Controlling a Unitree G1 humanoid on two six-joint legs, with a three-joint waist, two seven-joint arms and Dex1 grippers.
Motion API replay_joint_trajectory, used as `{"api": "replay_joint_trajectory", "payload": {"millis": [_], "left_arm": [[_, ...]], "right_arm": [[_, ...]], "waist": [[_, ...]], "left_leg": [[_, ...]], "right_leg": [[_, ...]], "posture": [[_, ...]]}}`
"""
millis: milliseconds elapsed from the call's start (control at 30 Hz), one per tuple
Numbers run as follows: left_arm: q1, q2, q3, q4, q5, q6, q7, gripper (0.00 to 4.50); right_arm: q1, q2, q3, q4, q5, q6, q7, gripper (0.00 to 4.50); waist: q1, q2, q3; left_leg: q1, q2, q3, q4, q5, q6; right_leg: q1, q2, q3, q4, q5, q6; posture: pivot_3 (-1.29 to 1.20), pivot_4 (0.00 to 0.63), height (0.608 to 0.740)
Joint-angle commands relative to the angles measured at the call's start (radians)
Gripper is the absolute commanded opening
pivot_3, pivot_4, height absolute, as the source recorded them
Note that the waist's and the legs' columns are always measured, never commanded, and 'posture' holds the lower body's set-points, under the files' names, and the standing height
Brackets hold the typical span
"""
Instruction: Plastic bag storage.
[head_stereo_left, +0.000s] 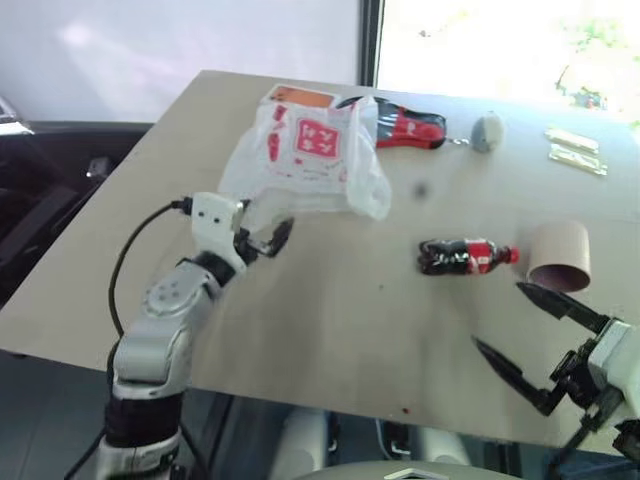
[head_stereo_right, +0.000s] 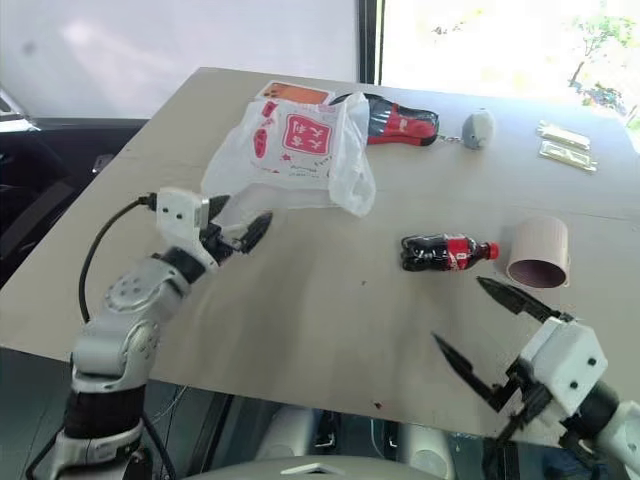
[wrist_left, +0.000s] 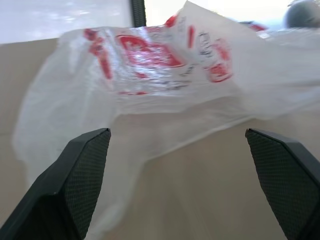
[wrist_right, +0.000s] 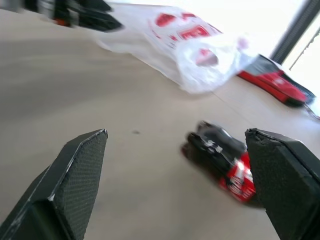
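Black, textured fingers of the left gripper (head_stereo_left: 262, 238) are standing spread wide apart, gripping nothing, and pointing at the near edge of the plastic bag (head_stereo_left: 308, 158). In the left wrist view the two fingers (wrist_left: 75, 175) are framing the bag's crumpled near hem, which is lying just beyond their tips; whether a tip is touching the film cannot be told.

The right gripper (head_stereo_right: 478, 328) is also holding its two black fingers spread wide and empty, over the near right part of the table (head_stereo_left: 330, 320), well apart from the bag. Its wrist view is looking between the fingers towards the small cola bottle (wrist_right: 222, 160).

The plastic bag, thin, translucent white with red printing, is lying crumpled on the pale wooden table, on its far left part. Every other object is lying around this bag. A red-and-black pouch (head_stereo_left: 405, 128) is lying just beside the bag's far right corner, partly tucked behind it. An orange-edged card or box (head_stereo_left: 300, 96) is peeking out from behind the bag's far edge. Further right of the pouch, a small grey rounded object (head_stereo_left: 487, 131) is resting, and beyond that, two pale flat packets (head_stereo_left: 575, 150). Nearer than the bag and to its right, the small cola bottle (head_stereo_left: 465, 256) is lying on its side, with a brown cardboard tube (head_stereo_left: 560, 255) just beside its cap end.
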Motion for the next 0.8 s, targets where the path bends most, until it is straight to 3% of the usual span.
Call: {"api": "replay_joint_trajectory", "payload": {"millis": [33,500,800], "left_arm": [[-0.077,0.058,-0.053,0.083,0.184,-0.040,0.077,4.49],[-0.212,0.163,-0.223,0.264,0.514,-0.007,0.074,4.49],[-0.197,0.223,-0.300,0.339,0.712,-0.163,0.122,4.49]], "right_arm": [[0.005,-0.003,0.033,-0.027,-0.035,-0.050,-0.013,4.46],[0.035,-0.017,0.149,-0.033,-0.099,-0.120,-0.131,4.46],[0.060,-0.025,0.188,-0.033,-0.118,-0.141,-0.165,4.46]], "waist": [[-0.002,-0.002,0.000],[-0.008,-0.002,0.000],[-0.008,-0.002,0.000]], "left_leg": [[0.000,0.000,0.000,0.000,0.000,0.000],[0.000,0.000,0.001,0.000,0.000,0.000],[0.000,0.000,0.001,0.000,0.000,-0.001]], "right_leg": [[0.000,0.000,0.000,0.000,0.000,0.000],[-0.001,-0.001,0.000,0.000,0.000,0.000],[-0.001,-0.003,0.000,0.001,0.000,0.000]], "posture": [[0.00,0.150,0.740],[0.00,0.150,0.740],[0.00,0.150,0.740]]}}
